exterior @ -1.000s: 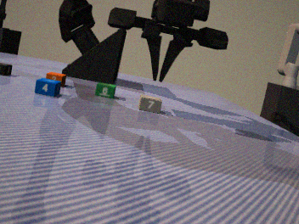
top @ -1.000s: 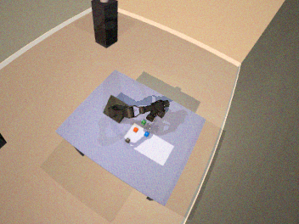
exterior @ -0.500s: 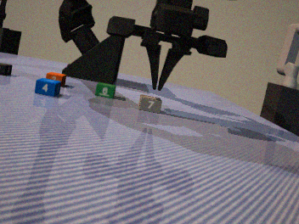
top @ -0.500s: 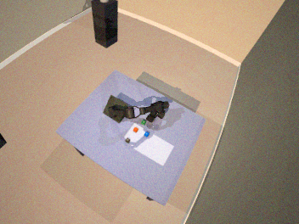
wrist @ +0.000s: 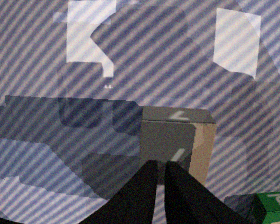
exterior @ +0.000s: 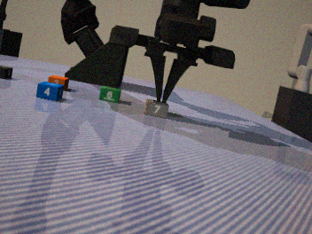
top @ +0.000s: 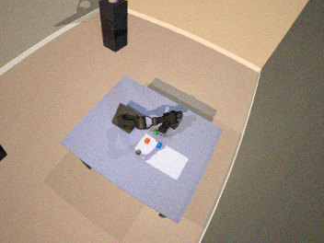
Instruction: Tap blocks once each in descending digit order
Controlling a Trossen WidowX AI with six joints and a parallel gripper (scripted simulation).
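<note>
A beige-grey block with a 7 sits on the table. My gripper is shut, with its tips together at the top of this block and nothing between them. A green block with a 6 stands to its left in the exterior view. Farther left are a blue block with a 4 and an orange block, whose digit is hard to read. A dark block is at the far left; its digit is not readable.
The arm's base stands on the striped blue table. Bright white patches and arm shadows lie across the table top. A dark pedestal stands beyond the table.
</note>
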